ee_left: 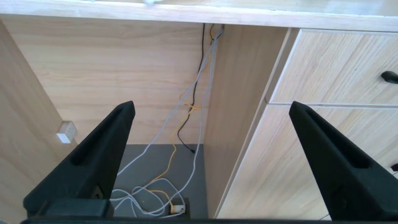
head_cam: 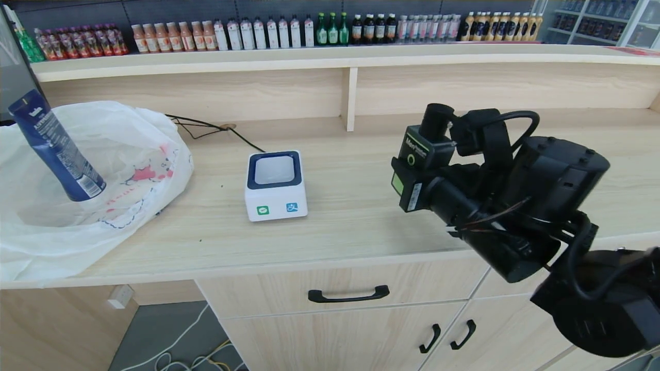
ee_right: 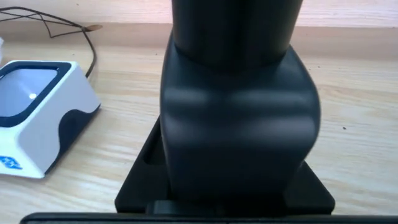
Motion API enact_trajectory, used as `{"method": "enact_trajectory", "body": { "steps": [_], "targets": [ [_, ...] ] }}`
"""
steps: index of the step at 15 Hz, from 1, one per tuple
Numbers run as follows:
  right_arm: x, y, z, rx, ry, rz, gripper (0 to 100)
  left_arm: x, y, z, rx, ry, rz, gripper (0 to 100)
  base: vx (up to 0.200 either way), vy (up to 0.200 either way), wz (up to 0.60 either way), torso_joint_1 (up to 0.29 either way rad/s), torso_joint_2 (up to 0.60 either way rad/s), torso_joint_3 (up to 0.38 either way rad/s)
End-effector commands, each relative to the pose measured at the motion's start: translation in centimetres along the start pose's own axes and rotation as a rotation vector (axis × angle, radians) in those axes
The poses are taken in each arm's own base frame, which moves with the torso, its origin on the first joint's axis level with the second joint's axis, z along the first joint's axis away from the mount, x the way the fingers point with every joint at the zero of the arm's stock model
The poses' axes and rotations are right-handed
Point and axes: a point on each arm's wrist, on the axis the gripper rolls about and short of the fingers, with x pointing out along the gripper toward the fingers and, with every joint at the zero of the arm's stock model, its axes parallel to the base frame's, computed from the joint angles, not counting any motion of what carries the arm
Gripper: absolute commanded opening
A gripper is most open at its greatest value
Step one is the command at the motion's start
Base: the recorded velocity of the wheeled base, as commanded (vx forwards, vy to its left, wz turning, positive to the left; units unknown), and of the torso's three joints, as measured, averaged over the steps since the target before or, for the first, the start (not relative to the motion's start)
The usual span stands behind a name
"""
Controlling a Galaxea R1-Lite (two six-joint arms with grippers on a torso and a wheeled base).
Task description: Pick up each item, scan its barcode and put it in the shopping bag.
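Note:
My right gripper (head_cam: 438,180) hangs over the right part of the wooden counter (head_cam: 361,206), shut on a dark bottle (head_cam: 420,165) with a black cap and a green-marked label. In the right wrist view that bottle (ee_right: 236,124) stands upright between the fingers (ee_right: 134,186), to the right of the white scanner (ee_right: 37,118). The scanner (head_cam: 275,184), with its blue-framed window facing up, sits mid-counter. A blue tube (head_cam: 54,147) leans inside the white plastic shopping bag (head_cam: 139,154) at the left. My left gripper (ee_left: 208,155) hangs open below counter height, facing the cabinet front.
A black cable (head_cam: 206,126) runs from the scanner to the back wall. Drawers with black handles (head_cam: 348,295) lie under the counter. A raised shelf (head_cam: 330,54) with rows of bottles runs along the back. Loose cables (ee_left: 168,186) trail on the floor below.

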Motion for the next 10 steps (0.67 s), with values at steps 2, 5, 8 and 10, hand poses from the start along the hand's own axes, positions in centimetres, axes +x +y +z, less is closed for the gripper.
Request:
{"method": "enact_trajectory", "body": {
  "steps": [2, 5, 8, 10],
  "targets": [
    [-4.3, -0.4, 0.6, 0.004, 0.013, 0.04, 0, 0.0, 0.0, 0.0, 0.001, 0.0, 0.0, 100, 0.0, 0.0, 0.0, 0.0, 0.0, 0.0],
    [-6.1, -0.9, -0.8, 0.04, -0.02, 0.041, 0, 0.0, 0.0, 0.0, 0.0, 0.0, 0.0, 100, 0.0, 0.0, 0.0, 0.0, 0.0, 0.0],
    [-7.2, -0.4, -1.0, 0.062, -0.055, 0.039, 0, 0.0, 0.0, 0.0, 0.001, 0.0, 0.0, 100, 0.0, 0.0, 0.0, 0.0, 0.0, 0.0],
    [-7.7, 0.3, -0.9, 0.073, -0.078, 0.072, 0, 0.0, 0.0, 0.0, 0.001, 0.0, 0.0, 100, 0.0, 0.0, 0.0, 0.0, 0.0, 0.0]
  ]
}}
